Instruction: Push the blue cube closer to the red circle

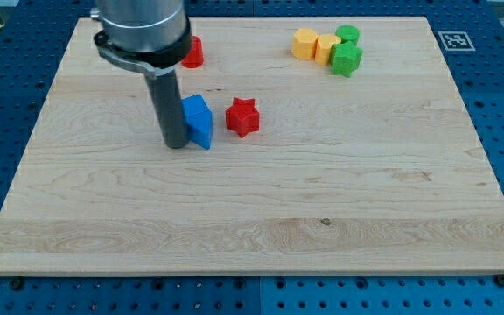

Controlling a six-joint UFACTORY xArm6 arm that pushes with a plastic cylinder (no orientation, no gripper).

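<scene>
The blue cube (199, 120) sat left of the board's (261, 219) centre, with my tip (177, 143) touching its left side; the rod had no jaws to open or close. The red circle (192, 52), half hidden by the arm, lay well above. The push looked under way, and next called for my tip below the cube, driving upward. Counted: two blue, two red including a star (242, 116), two yellow (316, 45), two green (346, 51).
</scene>
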